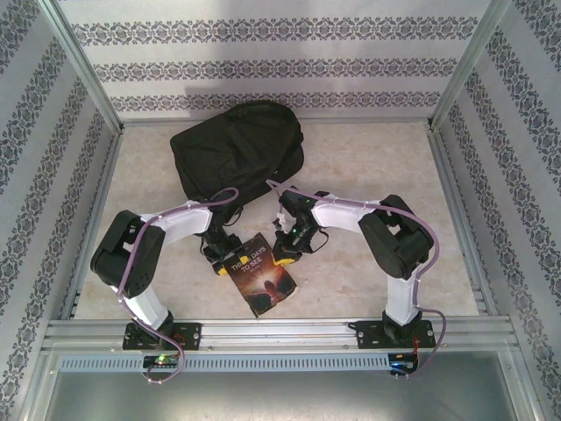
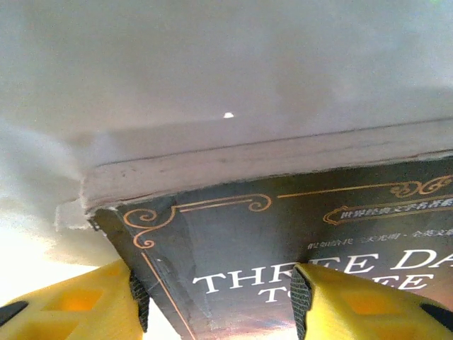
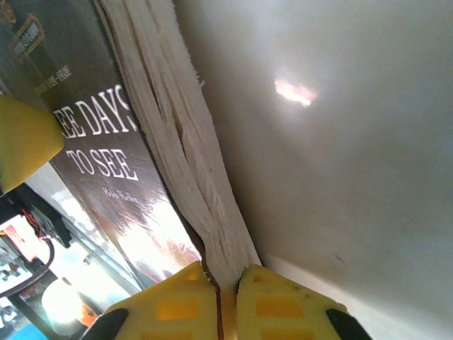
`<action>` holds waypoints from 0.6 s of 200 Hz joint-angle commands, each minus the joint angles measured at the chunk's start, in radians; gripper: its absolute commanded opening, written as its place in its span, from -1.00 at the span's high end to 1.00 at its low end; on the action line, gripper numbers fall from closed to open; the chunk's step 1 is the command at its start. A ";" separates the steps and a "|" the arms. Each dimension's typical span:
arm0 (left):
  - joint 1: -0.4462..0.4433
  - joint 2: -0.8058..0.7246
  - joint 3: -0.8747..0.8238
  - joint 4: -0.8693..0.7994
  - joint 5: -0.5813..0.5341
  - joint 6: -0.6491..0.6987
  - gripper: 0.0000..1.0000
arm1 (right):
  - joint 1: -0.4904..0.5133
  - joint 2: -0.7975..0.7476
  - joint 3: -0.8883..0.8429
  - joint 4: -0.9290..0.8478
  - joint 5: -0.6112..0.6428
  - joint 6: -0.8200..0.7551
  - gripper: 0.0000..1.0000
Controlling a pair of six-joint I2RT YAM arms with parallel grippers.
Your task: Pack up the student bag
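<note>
Student bag (image 1: 237, 153): a big black backpack of soft, matte fabric with a rounded top. It lies slumped at the far middle of the counter (image 1: 377, 167), close to the back wall, its cloth creased and its straps folded across it. The counter is pale with a faint marbled look. It is edged by silvery metal rails (image 1: 263, 331) and walled with panels of grey floral-striped paper (image 1: 263, 61).

The left arm (image 1: 131, 254) and the right arm (image 1: 399, 241) are built of blocky black joints and white links, each trailed by a lilac cable. Both bend inward toward a book (image 1: 263, 276) that sits askew between them, on the near side of the bag.

The book (image 2: 283, 234) is a thick paperback. Its cover is dark and glossy, with gold scrollwork and white lettering, "THREE DAYS TO SEE". Its cream page block (image 3: 184, 142) looks rough and slightly fanned.

The left fingers (image 2: 85, 304) are chunky yellow plastic with black ribbed pads (image 2: 139, 301). They stand apart on either side of the book's corner, and I cannot tell whether the pads press on it. The right fingers (image 3: 283, 304), the same yellow, are pressed nearly together and pinch the book's page edge where it narrows between them.
</note>
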 commanded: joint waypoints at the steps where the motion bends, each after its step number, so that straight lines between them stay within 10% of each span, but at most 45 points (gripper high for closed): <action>1: -0.064 0.052 0.065 0.346 0.154 0.074 -0.07 | 0.011 -0.014 -0.004 0.127 -0.002 0.032 1.00; 120: -0.008 -0.135 -0.016 0.283 0.132 0.150 -0.72 | -0.183 -0.138 -0.229 0.360 -0.150 0.220 1.00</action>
